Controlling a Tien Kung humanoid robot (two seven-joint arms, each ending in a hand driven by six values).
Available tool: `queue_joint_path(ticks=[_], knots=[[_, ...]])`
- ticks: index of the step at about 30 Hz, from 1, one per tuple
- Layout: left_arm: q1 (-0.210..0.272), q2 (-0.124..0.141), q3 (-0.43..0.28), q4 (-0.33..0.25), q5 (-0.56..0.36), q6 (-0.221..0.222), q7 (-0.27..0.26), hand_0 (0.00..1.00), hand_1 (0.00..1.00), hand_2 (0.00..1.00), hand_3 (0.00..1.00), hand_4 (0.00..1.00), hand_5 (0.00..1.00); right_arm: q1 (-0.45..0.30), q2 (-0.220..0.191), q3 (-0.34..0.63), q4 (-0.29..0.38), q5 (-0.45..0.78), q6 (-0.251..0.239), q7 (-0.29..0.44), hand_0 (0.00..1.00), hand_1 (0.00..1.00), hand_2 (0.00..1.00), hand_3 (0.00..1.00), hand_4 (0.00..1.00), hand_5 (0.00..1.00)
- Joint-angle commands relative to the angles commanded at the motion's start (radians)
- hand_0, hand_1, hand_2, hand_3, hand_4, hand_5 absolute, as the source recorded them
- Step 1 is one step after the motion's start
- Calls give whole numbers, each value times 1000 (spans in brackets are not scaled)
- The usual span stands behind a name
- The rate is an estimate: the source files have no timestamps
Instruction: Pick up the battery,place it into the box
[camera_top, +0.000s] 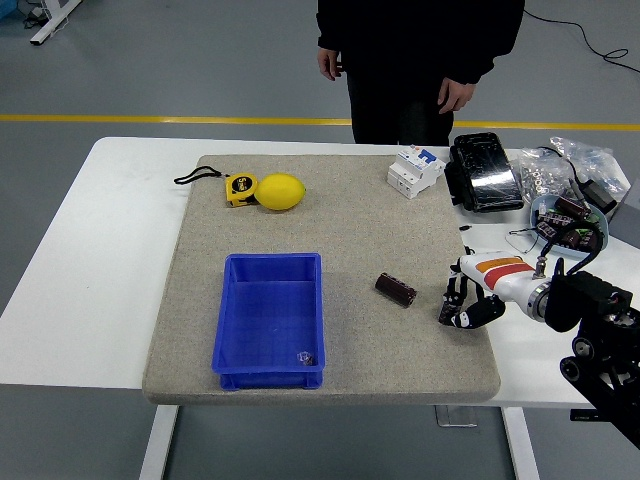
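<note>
A dark cylindrical battery lies on the grey mat, right of the blue box. The box stands open near the mat's front edge, with a small dark object in its near right corner. My right hand hovers low over the mat's right edge, a short way right of the battery and not touching it. Its fingers hang down, closed around a second dark battery. My left arm is out of view.
A yellow tape measure and a lemon lie at the mat's back left. A white breaker, a black case and a bowl of parts sit at the right. A person stands at the far side, hands hanging.
</note>
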Motion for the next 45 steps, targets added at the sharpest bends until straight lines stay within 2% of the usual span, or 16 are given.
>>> queue_joint_path(ticks=[8,25,35,40,45], knots=[[0,1,5,0,0,-2,0,742,691,711,596,647,554,-2,1,1,0,6,-5,0,63,264,407,468,838,287],[1,3,-10,0,18,-2,4,743,694,712,596,647,552,3,0,5,12,29,-15,1,63,257,401,467,833,268],[-1,5,-10,0,16,-1,3,743,694,714,597,649,553,16,1,8,42,39,-14,-4,59,256,399,466,816,266],[0,6,-11,0,13,0,1,743,694,714,598,650,553,40,21,8,75,55,-10,-6,55,254,398,467,814,256],[5,6,-12,0,12,3,1,743,694,715,599,651,554,86,83,-2,101,64,-7,-7,54,253,397,470,819,251]])
